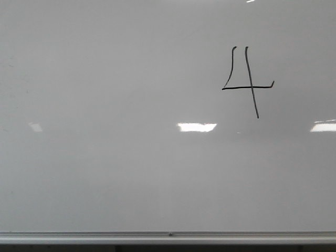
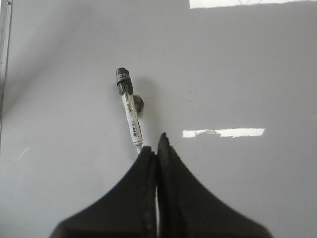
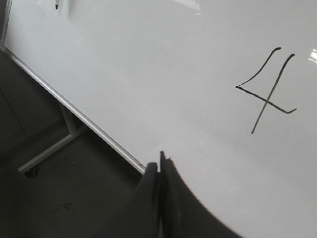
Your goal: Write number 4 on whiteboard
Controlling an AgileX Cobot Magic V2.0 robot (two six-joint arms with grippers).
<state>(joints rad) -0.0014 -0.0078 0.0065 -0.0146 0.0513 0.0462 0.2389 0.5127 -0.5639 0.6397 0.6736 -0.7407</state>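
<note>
The number 4 (image 1: 251, 87) stands in thin black strokes at the upper right of the whiteboard (image 1: 105, 168). In the right wrist view the number 4 (image 3: 268, 99) lies beyond my right gripper (image 3: 161, 162), which is shut with nothing in it and hangs over the whiteboard's (image 3: 148, 59) silver edge. My left gripper (image 2: 157, 145) is shut with nothing in it, near a white marker (image 2: 131, 116), whose black end points away over the whiteboard (image 2: 237, 74). Neither arm shows in the front view.
A silver rail (image 1: 168, 237) runs along the board's near edge. The board's side rail (image 2: 5, 59) shows in the left wrist view. Below the board's edge are a dark floor and a stand leg with a caster (image 3: 49, 153). Bright light reflections (image 1: 197, 127) lie on the board.
</note>
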